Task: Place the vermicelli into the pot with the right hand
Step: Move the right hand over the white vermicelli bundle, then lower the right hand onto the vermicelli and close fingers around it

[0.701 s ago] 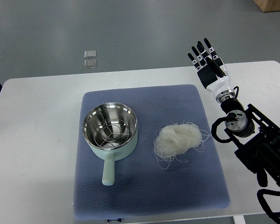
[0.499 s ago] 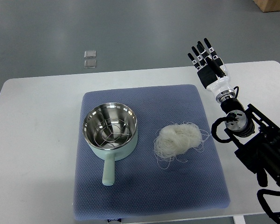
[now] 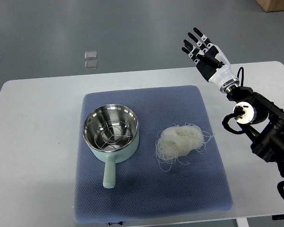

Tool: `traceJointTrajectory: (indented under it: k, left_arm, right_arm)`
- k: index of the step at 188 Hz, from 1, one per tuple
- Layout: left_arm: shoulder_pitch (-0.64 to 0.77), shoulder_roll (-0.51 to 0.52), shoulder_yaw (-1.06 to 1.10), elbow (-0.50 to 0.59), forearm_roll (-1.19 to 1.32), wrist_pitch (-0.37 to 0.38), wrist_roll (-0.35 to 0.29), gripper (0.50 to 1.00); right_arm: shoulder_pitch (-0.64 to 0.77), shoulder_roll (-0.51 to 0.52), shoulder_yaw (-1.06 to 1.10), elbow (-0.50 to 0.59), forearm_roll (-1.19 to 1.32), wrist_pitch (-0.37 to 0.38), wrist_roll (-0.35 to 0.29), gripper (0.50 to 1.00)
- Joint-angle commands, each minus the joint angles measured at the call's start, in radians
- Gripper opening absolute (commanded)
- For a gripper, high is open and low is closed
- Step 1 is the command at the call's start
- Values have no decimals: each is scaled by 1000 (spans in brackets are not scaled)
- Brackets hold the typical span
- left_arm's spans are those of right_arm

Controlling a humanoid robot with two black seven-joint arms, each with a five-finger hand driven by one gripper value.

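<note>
A pale nest of vermicelli (image 3: 181, 141) lies on the blue mat (image 3: 151, 189), right of centre. A mint-green pot (image 3: 110, 135) with a steel inside and a wire rack stands on the mat's left half, its handle pointing toward me. My right hand (image 3: 202, 51) is raised above the table's far edge, up and to the right of the vermicelli. Its fingers are spread and it holds nothing. Its arm comes in from the right edge. The left arm is not in view.
The mat lies on a white table (image 3: 38, 142). Two small clear squares (image 3: 91, 59) lie on the grey floor beyond the table. A brown box corner (image 3: 277, 4) shows at the top right.
My right hand has lifted and moved up and a little left, away from the table's far edge. The forearm has swung up with it. The pot and vermicelli have not moved.
</note>
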State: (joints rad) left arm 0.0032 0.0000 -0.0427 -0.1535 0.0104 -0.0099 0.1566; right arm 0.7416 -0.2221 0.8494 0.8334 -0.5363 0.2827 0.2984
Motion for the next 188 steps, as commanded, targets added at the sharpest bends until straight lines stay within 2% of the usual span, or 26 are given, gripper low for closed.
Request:
traceJointTrajectory:
  k: [1,14,33,53,70,88,142,188]
  left_arm:
    - [0,0,0,0,0,-1,0,1000]
    - [0,0,1,0,0,-1,0,1000]
    - [0,0,1,0,0,-1,1,1000]
    - [0,0,1,0,0,-1,1,1000]
    - [0,0,1,-1,2,-2,1,1000]
    - [0,0,1,-8,2,-1,0,1000]
    - [0,0,0,-9,-1,-1,0,1000]
    - [0,0,1,-12,0,-1,0,1000]
  right_arm:
    - [149,-129,-229,72,-302,30,-27,921]
    - [305,-201,-475,84,-453,81,-28,921]
    - [626,-261,-920,85,-580,131,-30,921]
    - [898,-246,-1260,121,-596,182,-33,921]
    - [1009,-209,-1380,193,-590,219,-67,921]
    - [1018,-178,-1374,240,-567,219,-124,921]
    - [938,-160,-1308,314,-261,211,-216,921]
    - [805,-209,-1250,337,-264,164,-220,921]
